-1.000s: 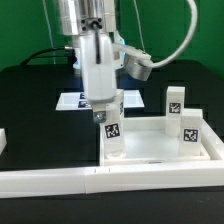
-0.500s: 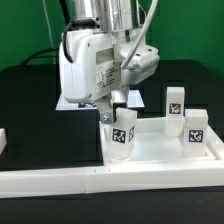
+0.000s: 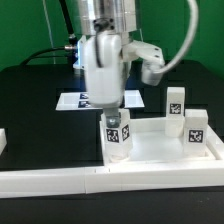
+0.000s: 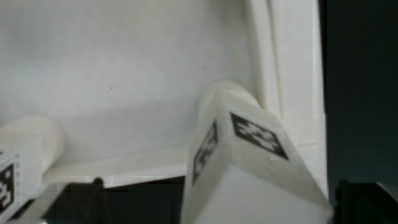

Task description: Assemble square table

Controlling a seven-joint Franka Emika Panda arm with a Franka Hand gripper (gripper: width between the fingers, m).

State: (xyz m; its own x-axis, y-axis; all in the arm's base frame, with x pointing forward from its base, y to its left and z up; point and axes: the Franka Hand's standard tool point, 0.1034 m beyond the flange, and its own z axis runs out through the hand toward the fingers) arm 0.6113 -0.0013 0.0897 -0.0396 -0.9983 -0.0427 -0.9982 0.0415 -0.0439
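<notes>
The square table's white top (image 3: 160,152) lies on the black table against the front wall. One tagged leg (image 3: 117,137) stands upright in its near corner on the exterior view's left. My gripper (image 3: 110,113) hangs straight over that leg, open, with its fingers down either side of the leg's upper end. In the wrist view the same leg (image 4: 249,150) rises between the two dark fingers (image 4: 80,196), with a gap on each side; the gripper (image 4: 222,200) holds nothing. Two more legs (image 3: 176,103) (image 3: 194,128) stand upright on the top's right side.
A long white barrier wall (image 3: 90,182) runs along the front. The marker board (image 3: 72,101) lies flat behind the arm. A white piece (image 3: 3,140) shows at the left edge. In the wrist view a second leg (image 4: 22,160) stands beside the raised rim (image 4: 267,60).
The wrist turned round over the leg and swung back. The jaws, shut on the leg before, have spread apart and let it go; the leg stays upright in its corner.
</notes>
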